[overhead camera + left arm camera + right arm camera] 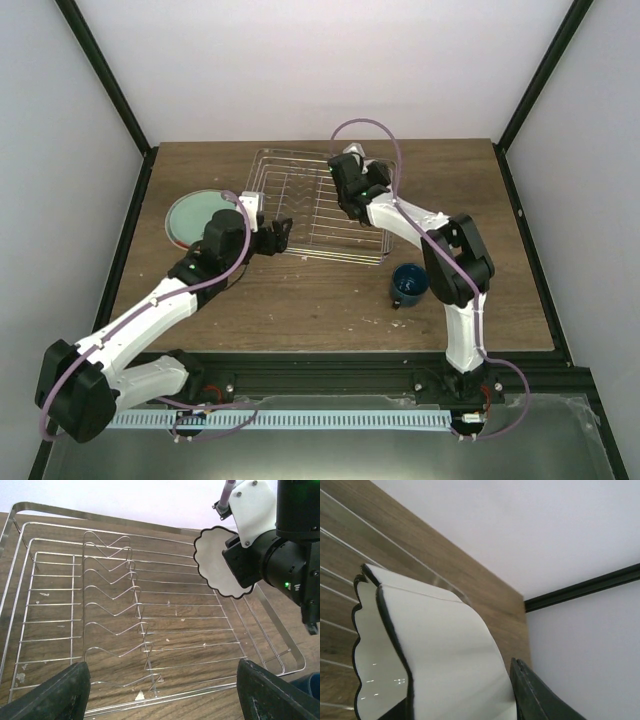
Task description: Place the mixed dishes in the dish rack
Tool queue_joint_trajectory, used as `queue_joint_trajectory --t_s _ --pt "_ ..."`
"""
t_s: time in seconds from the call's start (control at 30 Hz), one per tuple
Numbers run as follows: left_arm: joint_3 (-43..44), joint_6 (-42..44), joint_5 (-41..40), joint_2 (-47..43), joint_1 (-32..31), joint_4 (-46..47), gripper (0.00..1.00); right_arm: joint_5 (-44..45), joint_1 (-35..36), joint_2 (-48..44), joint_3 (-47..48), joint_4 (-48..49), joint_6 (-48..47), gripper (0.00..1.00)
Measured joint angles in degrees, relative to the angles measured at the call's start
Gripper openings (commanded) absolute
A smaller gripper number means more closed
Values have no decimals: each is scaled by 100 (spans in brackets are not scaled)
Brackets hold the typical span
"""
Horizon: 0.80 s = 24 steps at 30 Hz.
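- Silver wire forms the dish rack (300,190), which lies flat on the far middle of the brown wooden table (300,300), its rows of upright tines standing along the middle.
- The white scalloped dish (216,560), dark along its wavy rim, hangs above the right part of the rack, tipped on its side so that its opening faces the left wrist camera.
- The right gripper (239,565) is clamped on that dish at one side of the rim. In the right wrist view one dark finger (535,695) lies against the dish's outer wall, and rack wires show behind at the left.
- Whether the dish touches the wires cannot be told from these views.
- The left gripper (283,232) hovers at the rack's near left corner with its fingers (55,692) spread wide, the rack's near edge showing between them.
- A teal plate (195,215) with a pale rim lies flat on the table just left of the rack, partly behind the left arm.
- A dark blue mug (408,282) stands upright on the table near the rack's near right corner, beside the right arm's elbow.
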Motion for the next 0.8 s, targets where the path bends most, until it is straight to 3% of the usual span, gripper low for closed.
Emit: queue_joint_trajectory --t_s 0.37,0.47,0.57,0.8 --pt "-46 -4 20 0 42 72 82 422 68 400 -1189 4236 -3574 22" --pt "-46 -4 22 0 44 74 83 431 125 621 -1309 4905 -4142 23" --pt "-46 -4 22 0 44 72 83 411 177 706 -1325 4771 -4107 26" --pt "-46 -9 26 0 50 72 83 249 203 706 -411 2400 -2236 40"
